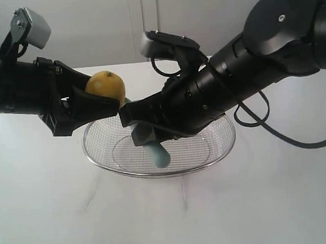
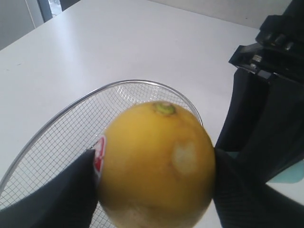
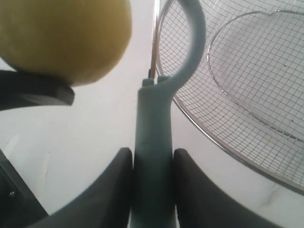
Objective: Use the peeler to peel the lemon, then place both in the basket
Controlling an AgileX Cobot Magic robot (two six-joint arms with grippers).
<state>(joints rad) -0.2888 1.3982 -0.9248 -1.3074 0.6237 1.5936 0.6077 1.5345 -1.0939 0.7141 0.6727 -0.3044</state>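
Lemon [image 2: 156,166] clamped between the left jaws, peeler [image 3: 152,118] handle pinched between the right jaws, its head just beside the lemon, wire basket [image 1: 156,173] beneath both jaws, resting on the tabletop [image 1: 57,209]

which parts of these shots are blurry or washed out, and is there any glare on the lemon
Exterior view: soft, even light, only a faint shadow under the basket. Left wrist view: the lemon is close and slightly soft; its pale patch could be glare or peeled skin, cannot tell. Right wrist view: lemon and peeler handle blur up close, the mesh is sharp.
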